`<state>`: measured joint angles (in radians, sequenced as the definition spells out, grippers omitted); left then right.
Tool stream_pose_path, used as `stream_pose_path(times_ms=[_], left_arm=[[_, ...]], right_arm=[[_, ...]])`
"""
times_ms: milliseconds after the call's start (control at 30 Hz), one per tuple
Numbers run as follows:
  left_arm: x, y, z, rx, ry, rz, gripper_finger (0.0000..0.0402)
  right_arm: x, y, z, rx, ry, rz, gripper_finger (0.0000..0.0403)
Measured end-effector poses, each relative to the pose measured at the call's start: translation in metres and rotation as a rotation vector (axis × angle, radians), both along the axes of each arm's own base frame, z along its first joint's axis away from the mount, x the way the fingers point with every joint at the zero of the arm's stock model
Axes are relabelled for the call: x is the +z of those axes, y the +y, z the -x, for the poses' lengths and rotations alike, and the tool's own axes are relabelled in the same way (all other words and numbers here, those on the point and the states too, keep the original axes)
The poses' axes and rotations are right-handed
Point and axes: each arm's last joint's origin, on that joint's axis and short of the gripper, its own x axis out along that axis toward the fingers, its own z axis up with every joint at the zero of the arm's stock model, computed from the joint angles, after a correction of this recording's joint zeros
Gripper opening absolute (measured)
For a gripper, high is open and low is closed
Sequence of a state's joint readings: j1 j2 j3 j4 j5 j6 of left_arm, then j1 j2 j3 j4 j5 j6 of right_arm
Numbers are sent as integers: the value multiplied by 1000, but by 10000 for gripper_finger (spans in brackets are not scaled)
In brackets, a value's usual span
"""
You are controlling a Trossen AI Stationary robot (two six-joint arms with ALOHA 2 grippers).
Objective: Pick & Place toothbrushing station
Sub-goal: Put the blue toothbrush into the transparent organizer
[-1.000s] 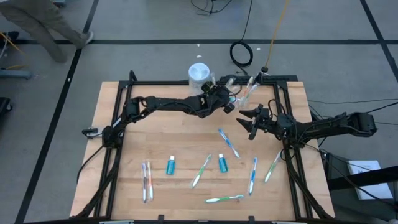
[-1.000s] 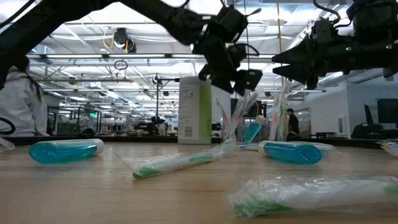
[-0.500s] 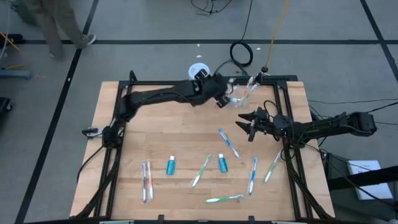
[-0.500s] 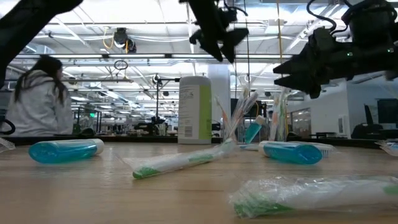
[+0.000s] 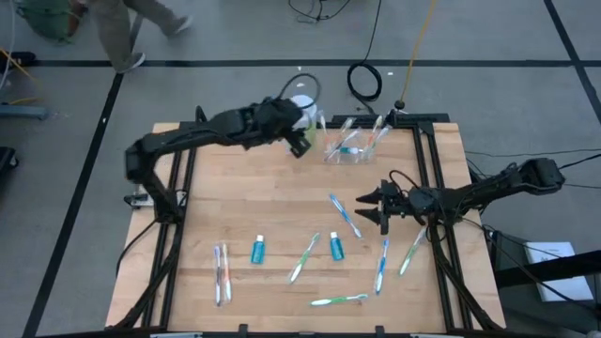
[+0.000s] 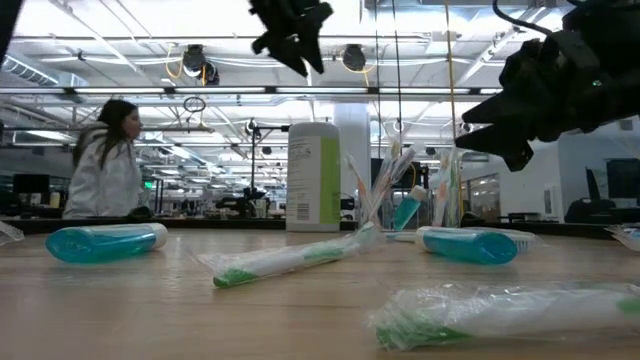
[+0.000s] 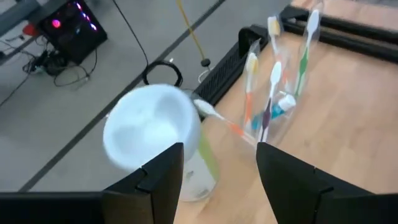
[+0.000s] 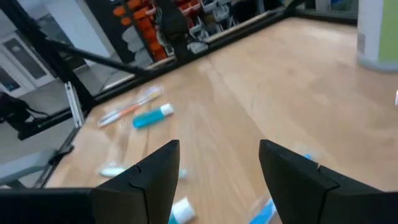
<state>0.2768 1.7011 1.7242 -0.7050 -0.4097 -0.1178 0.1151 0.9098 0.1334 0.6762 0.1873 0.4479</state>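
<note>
Jaws: both grippers' open, empty | toothbrushing station (image 5: 349, 147): clear holder, apparently several upright brushes, table's far edge

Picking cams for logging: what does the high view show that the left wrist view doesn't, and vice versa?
High only: the right gripper, open above the table, and wrapped toothbrushes and small blue tubes scattered on the near half. Left wrist only: its own open fingers framing the scene, plus a dark box with a pink light on the floor. Both: the clear toothbrushing station holding brushes at the far edge, beside the white bottle.
</note>
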Motion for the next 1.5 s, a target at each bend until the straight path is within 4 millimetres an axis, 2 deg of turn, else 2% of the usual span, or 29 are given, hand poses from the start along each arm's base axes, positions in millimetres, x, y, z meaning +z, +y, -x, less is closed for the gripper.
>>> stream_pose_path(times_ms=[200, 367, 467, 633, 733, 867, 1000, 1100, 1233, 1367, 1500], left_arm=[[-28, -17, 44, -72, -126, -5, 209], [-57, -32, 68, -218, -221, 1, 209], [-70, -37, 80, -275, -210, -12, 209], [-91, -38, 87, -272, -140, 5, 209], [-91, -36, 88, -274, -133, -8, 209], [-90, -37, 89, -277, -133, -1, 209], [-71, -40, 105, -304, -171, -34, 209], [-65, -44, 118, -303, -166, -31, 209], [-53, -47, 127, -303, -219, -47, 209], [-53, -48, 129, -303, -215, -43, 209], [-55, -47, 130, -298, -199, -33, 209]], right_arm=[[-10, 10, -3, -53, 47, -25, 212], [-12, 16, -10, -48, 39, -16, 212], [-2, 26, -26, 11, 18, 44, 210], [26, 48, -71, 172, -17, 259, 194], [39, 59, -96, 317, -9, 413, 182], [54, 61, -114, 405, 153, 589, 170], [77, 51, -121, 407, 386, 667, 166], [85, 40, -120, 457, 548, 736, 166], [75, 24, -112, 553, 695, 888, 166], [61, 9, -103, 576, 830, 944, 166], [44, 7, -94, 639, 881, 1007, 167]])
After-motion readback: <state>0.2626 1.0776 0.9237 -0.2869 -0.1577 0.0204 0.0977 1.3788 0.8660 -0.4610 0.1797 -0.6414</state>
